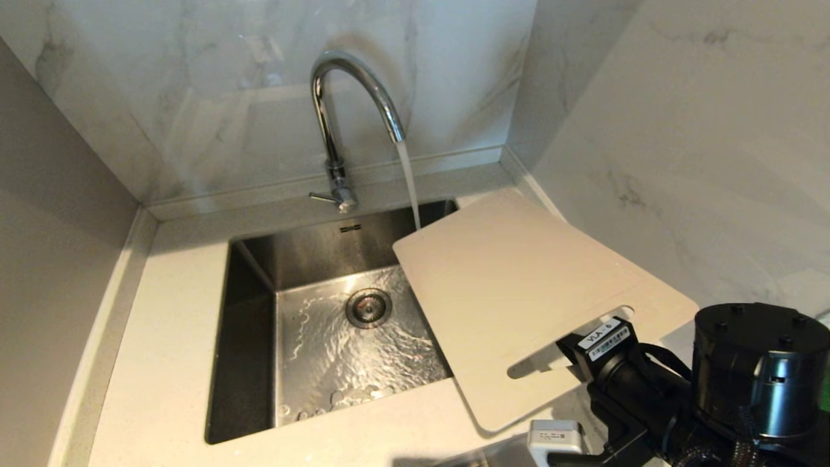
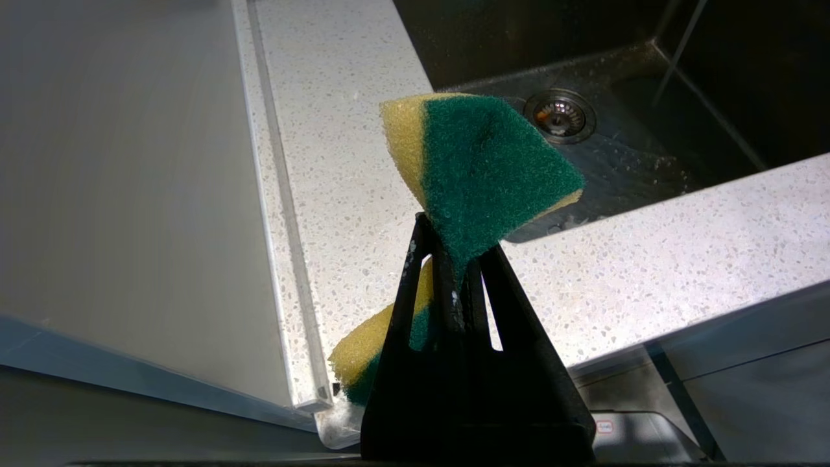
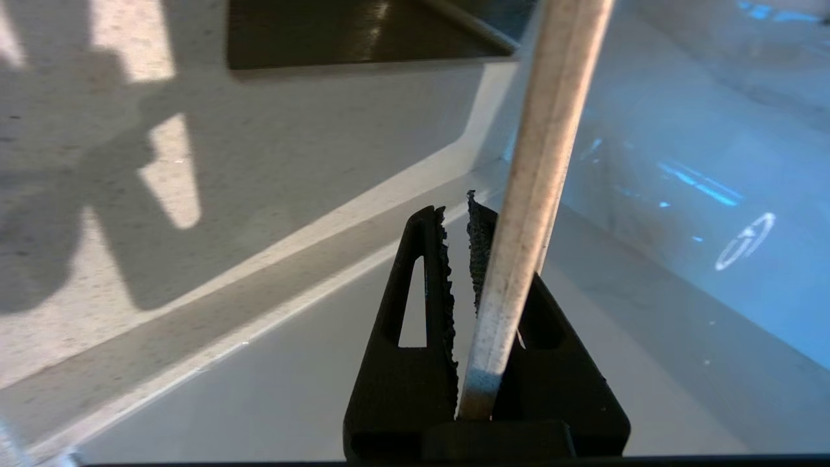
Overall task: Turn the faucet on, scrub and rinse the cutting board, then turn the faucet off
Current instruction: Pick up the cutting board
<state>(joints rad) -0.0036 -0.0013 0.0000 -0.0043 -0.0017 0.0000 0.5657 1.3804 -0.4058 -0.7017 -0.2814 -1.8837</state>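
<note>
reaching in from the lower right, the right gripper pinches the cutting board tilted over the sink.

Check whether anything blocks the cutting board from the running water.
Nothing visible does. The right pincer grips the cutting board at its slot end; its far corner lies just beside the stream from the faucet, over the sink. The left pincer holds the sponge aside.

One faucet, one cutting board, one sink, one sponge, apparently two pincers.
</note>
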